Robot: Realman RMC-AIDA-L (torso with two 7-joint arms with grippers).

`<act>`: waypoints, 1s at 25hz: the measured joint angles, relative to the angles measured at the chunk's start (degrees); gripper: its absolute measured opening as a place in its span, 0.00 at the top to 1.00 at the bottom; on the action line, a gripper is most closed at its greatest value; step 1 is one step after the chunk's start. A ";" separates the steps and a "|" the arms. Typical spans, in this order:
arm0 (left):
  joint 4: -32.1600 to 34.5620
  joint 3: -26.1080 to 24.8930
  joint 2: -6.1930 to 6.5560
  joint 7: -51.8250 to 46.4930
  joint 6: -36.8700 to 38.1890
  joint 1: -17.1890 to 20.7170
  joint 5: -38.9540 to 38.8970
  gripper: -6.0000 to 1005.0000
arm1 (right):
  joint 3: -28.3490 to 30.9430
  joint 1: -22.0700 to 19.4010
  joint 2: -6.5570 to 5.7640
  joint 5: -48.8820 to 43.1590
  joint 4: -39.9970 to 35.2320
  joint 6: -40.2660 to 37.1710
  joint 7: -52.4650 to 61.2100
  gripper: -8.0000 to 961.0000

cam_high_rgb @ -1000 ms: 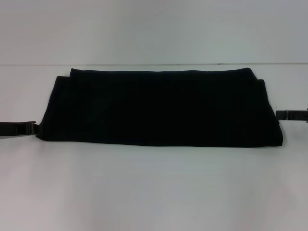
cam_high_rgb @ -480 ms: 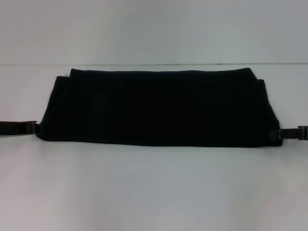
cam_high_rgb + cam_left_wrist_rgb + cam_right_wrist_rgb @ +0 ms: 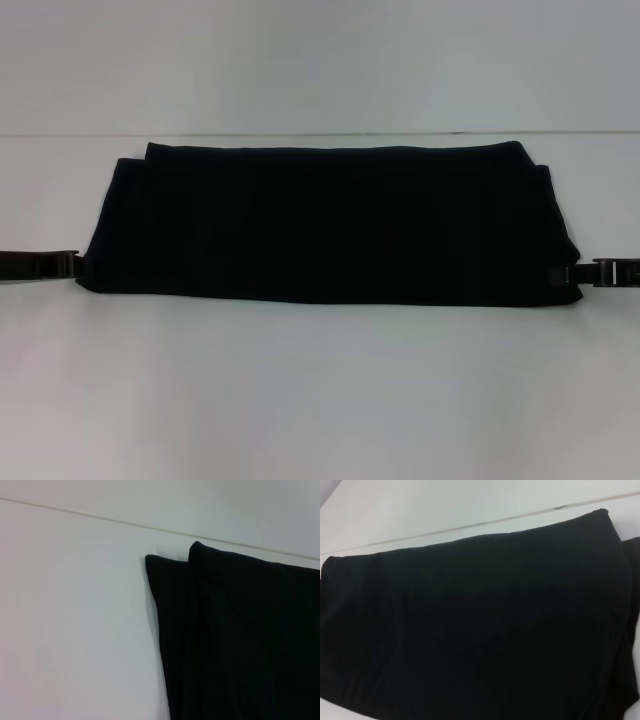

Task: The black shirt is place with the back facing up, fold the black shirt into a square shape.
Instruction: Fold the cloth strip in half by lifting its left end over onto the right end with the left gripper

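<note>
The black shirt (image 3: 330,225) lies on the white table (image 3: 320,390), folded into a wide flat band with a second layer showing along its far edge. No lettering shows. My left gripper (image 3: 68,265) is low at the shirt's near left corner, touching its edge. My right gripper (image 3: 578,273) is low at the shirt's near right corner, with its tip over the fabric's edge. The left wrist view shows the shirt's far left corner (image 3: 240,640) with its two stacked layers. The right wrist view is almost filled by the shirt (image 3: 470,630).
A seam in the white tabletop runs just behind the shirt, with more white surface beyond it. White tabletop lies in front of the shirt and beside both of its ends.
My right gripper has moved down toward me and inward, from beside the shirt's right edge to its near right corner. The left gripper and the shirt have not moved.
</note>
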 joint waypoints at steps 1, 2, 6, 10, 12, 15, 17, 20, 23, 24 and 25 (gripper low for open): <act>0.00 0.00 0.00 0.09 0.00 0.00 0.00 0.99 | -0.03 0.01 0.01 0.01 0.00 0.15 -0.02 0.36; -0.02 0.01 0.00 0.20 -0.03 0.00 0.00 0.99 | -0.08 0.01 0.04 0.01 0.00 0.16 -0.06 0.43; -0.08 0.00 0.00 0.36 -0.09 0.00 0.00 0.99 | -0.15 -0.17 0.11 -0.06 0.00 0.26 -0.11 0.66; -0.08 0.00 0.00 0.37 -0.09 -0.01 0.00 0.99 | -0.12 -0.38 0.12 -0.03 -0.08 0.72 -0.04 0.83; -0.11 0.00 0.00 0.38 -0.09 -0.04 0.00 0.99 | -0.25 -0.40 0.14 -0.04 -0.06 1.28 -0.03 0.91; -0.16 0.00 0.00 0.38 -0.08 -0.08 0.00 0.99 | -0.39 -0.51 0.30 -0.05 -0.03 1.99 -0.12 0.98; -0.14 -0.05 0.00 0.38 0.16 -0.09 -0.01 0.99 | -0.39 -0.60 0.36 -0.05 -0.03 2.02 -0.34 0.99; 0.33 -0.51 0.00 0.33 1.54 0.19 -0.28 0.99 | -0.35 -0.96 0.32 -0.03 -0.22 1.61 -0.59 0.99; 1.56 -2.06 -0.08 0.17 4.15 0.84 -0.54 0.99 | 0.14 -1.79 -0.14 0.22 -0.69 0.31 -1.13 0.99; 2.04 -2.81 -0.16 0.23 5.28 1.13 -0.61 0.99 | 0.14 -1.79 -0.14 0.22 -0.69 0.31 -1.13 0.99; 2.55 -3.40 -0.25 0.31 6.09 1.50 -0.76 0.99 | 0.25 -1.94 -0.27 0.27 -0.70 0.04 -1.30 0.99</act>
